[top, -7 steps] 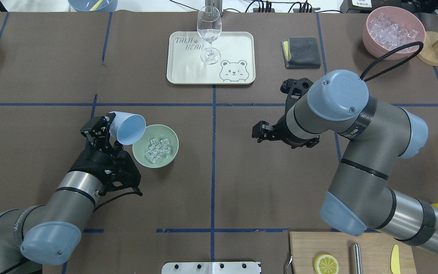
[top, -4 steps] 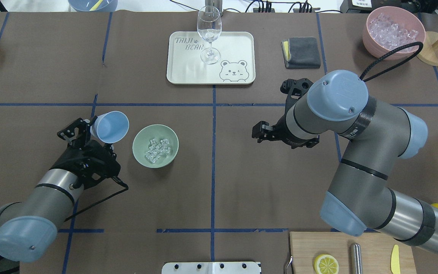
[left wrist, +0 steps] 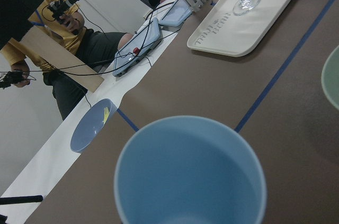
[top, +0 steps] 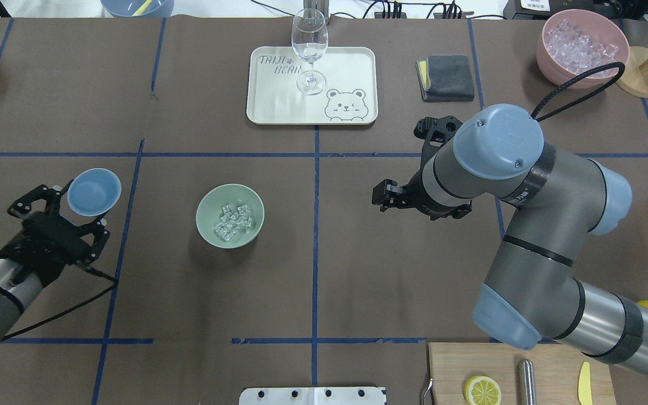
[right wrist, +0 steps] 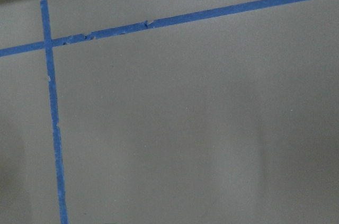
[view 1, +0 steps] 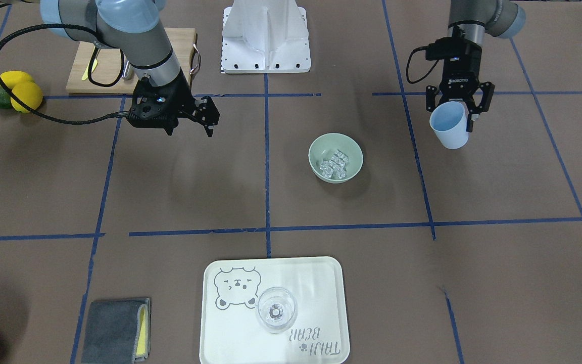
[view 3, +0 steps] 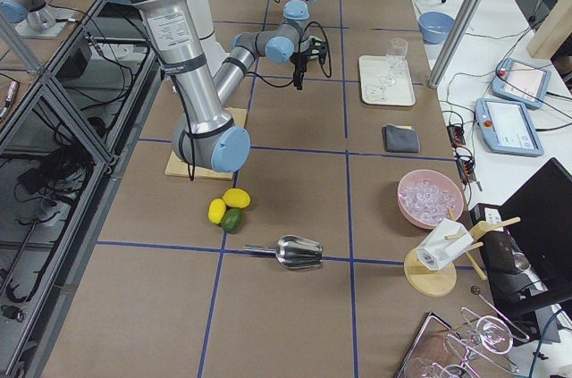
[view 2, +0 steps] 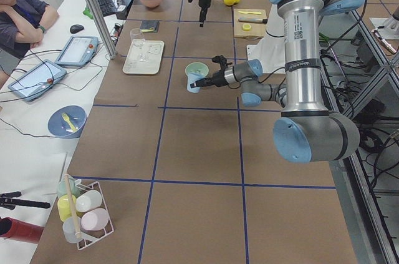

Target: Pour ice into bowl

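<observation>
The ice (view 1: 335, 164) lies in the bowl (view 1: 317, 150) as a loose heap of clear cubes, and the bowl stands on the table (view 1: 271, 202) near its middle, well apart from both arms. The left gripper (view 1: 453, 117) is clamped across the side wall of a blue cup (view 1: 450, 132), held tilted with its mouth leaning toward the bowl, off to the bowl's side. The wrist view shows no ice in the part of the cup's inside that it sees, so the pour looks finished. The right gripper (top: 383, 199) hangs over bare table with its jaws parted and nothing between them.

As for handling, the cubes are likely hard, slick and light — poor things for two fingers to pinch one by one, apt to squirt out or skate across the table. They are best moved in whatever holds them. The bowl looks stiff, light and matte, so a grip over its rim, one finger inside and one outside, should hold without much squeeze. A push on its wall would probably slide it. The cup seems thin and light — a firm clamp may flex it, so a moderate grip around mid-height, as now, suits it
</observation>
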